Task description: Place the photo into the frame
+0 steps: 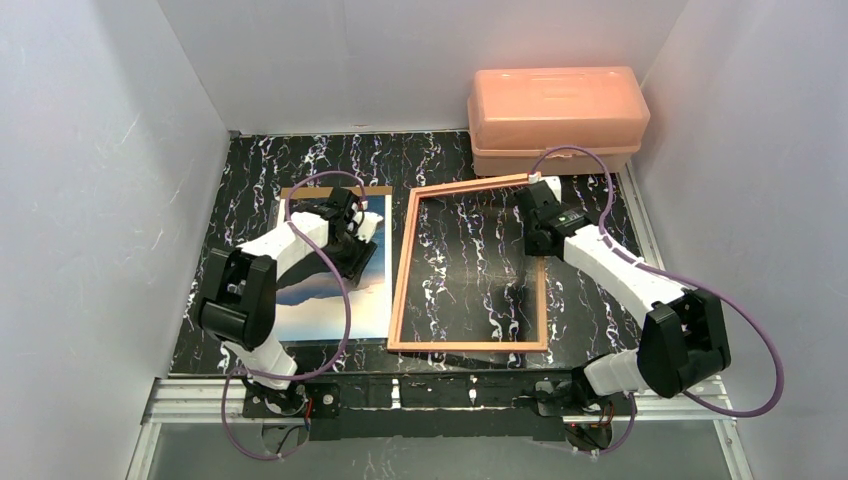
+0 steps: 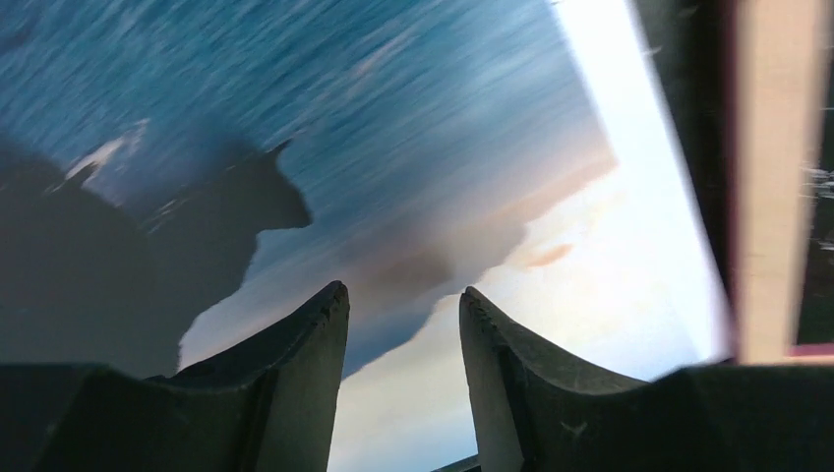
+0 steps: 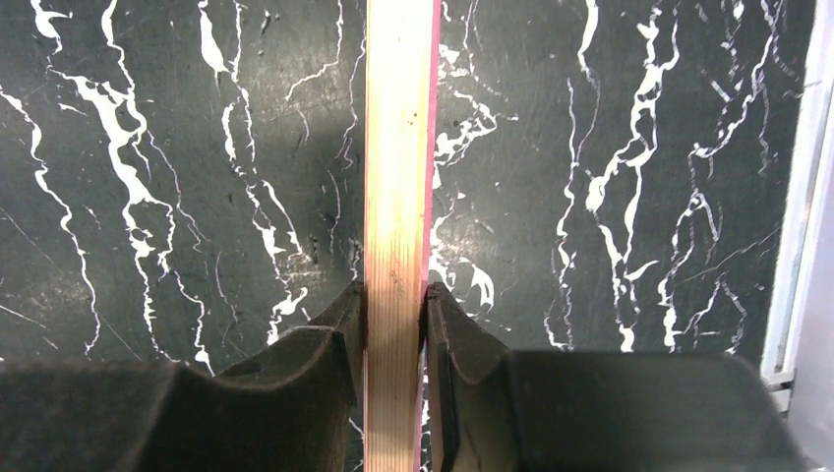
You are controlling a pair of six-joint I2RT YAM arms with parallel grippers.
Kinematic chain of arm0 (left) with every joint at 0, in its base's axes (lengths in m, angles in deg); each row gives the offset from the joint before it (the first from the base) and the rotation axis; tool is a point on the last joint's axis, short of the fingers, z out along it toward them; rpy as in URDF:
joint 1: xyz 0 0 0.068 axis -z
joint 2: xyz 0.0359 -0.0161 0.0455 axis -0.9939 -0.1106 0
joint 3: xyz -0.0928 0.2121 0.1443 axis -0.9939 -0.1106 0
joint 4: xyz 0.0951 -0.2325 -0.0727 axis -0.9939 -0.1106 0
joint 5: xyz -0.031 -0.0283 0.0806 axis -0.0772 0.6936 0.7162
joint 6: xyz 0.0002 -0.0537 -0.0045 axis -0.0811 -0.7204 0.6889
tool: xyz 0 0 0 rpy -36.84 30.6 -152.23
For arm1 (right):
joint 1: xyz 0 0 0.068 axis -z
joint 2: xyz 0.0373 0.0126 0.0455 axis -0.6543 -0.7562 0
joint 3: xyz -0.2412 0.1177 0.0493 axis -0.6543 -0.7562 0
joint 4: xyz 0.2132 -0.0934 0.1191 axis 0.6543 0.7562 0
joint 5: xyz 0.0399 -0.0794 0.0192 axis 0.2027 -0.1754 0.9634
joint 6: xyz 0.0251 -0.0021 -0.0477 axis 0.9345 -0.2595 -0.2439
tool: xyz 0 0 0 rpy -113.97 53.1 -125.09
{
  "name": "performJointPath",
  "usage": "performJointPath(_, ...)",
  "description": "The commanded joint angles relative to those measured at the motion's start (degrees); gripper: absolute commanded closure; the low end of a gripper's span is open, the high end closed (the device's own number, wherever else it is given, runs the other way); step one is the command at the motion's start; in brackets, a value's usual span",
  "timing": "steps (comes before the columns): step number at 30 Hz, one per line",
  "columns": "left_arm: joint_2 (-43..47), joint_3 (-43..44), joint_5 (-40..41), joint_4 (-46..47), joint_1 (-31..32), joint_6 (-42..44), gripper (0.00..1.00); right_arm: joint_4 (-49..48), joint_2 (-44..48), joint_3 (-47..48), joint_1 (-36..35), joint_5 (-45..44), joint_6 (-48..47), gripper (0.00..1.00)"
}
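My left gripper [image 2: 403, 293] hangs with jaws apart, holding nothing, over the photo [image 2: 393, 118], which lies face up just left of the frame [image 1: 465, 346]. My right gripper [image 3: 396, 290] clamps one frame rail. The photo isn't inside yet, so insertion is all left to do.

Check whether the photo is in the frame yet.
Out. The photo lies flat left of the frame; bare table shows through the frame, whose rail the right gripper clamps.
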Motion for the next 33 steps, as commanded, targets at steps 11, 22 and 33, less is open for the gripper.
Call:
performJointPath(11, -0.73, -0.78, 5.02, -0.07, -3.94, 2.63, 0.59, -3.54, -2.67, 1.26, 3.79, -1.06, -7.79, 0.97)
performJointPath(22, 6.01, 7.71, -7.51, -11.39, -10.11, 2.12, 0.50, -10.56, -7.37, -2.13, 4.09, -6.49, -7.52, 0.95)
performJointPath(33, 8.28, 11.95, -10.22, -15.72, -14.09, 1.77, 0.49, -14.56, -11.35, -5.73, 5.34, -8.72, -5.64, 0.67)
